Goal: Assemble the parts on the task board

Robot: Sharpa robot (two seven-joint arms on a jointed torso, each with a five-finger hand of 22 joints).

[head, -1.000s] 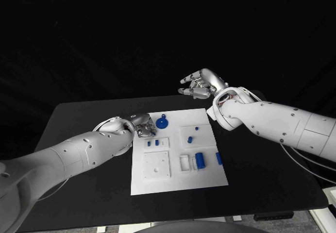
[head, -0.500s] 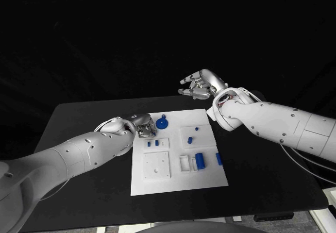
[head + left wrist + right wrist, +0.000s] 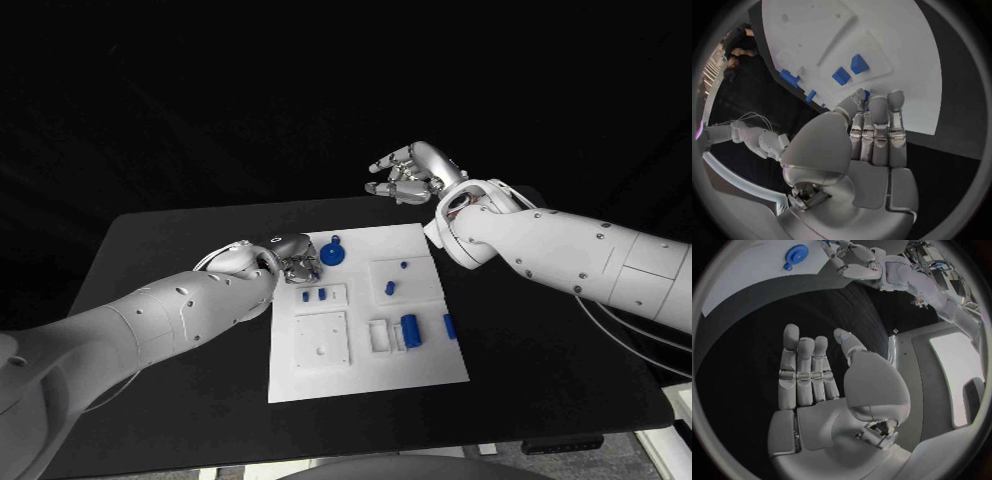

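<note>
I see my left hand (image 3: 296, 262) low over the far-left corner of the task board (image 3: 433, 365), just beside the round blue part (image 3: 333, 253) at the board's far edge. In the left wrist view its fingers (image 3: 879, 131) are bent and close together, thumb alongside; I can't tell whether anything sits between thumb and finger, so I can't tell its state. My right hand (image 3: 415, 173) hangs raised over the black counter (image 3: 159, 270), just past the board's far-right corner, fingers loosely apart and holding nothing. On the board, two small blue blocks (image 3: 315, 296) sit in a recess, a blue cylinder (image 3: 413, 330) lies in a tray, and a blue piece (image 3: 450, 326) lies near the right edge.
</note>
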